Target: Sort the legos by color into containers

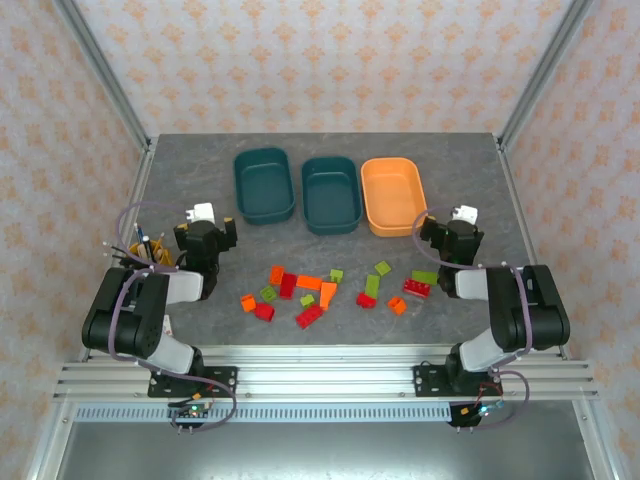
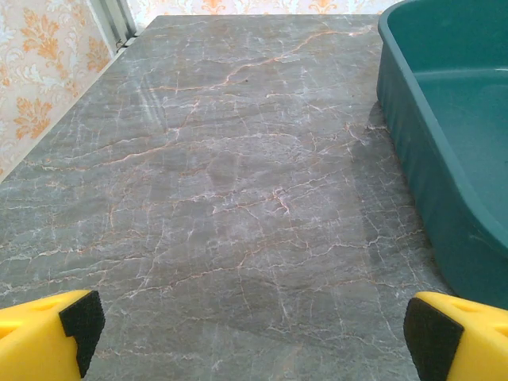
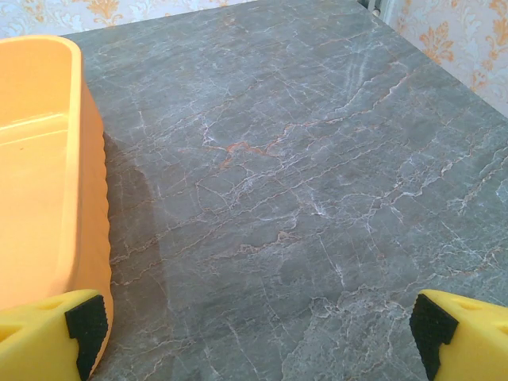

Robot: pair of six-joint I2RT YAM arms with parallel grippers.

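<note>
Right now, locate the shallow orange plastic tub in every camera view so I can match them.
Top external: the orange tub is rightmost of three tubs, right of centre.
Right wrist: the orange tub sits along the left edge.
Left wrist: the camera faces a dark teal tub at its right edge.
Shared landmark: the grey veined tabletop.

High rear overview of table (image 1: 180, 200); low forward wrist views beside left teal tub (image 2: 421, 182), orange tub (image 3: 89, 206)

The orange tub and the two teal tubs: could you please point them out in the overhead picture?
orange tub (image 1: 393, 193), top view, its bare floor.
middle teal tub (image 1: 331, 192), top view, its bare floor.
left teal tub (image 1: 264, 183), top view, its bare floor.
</note>
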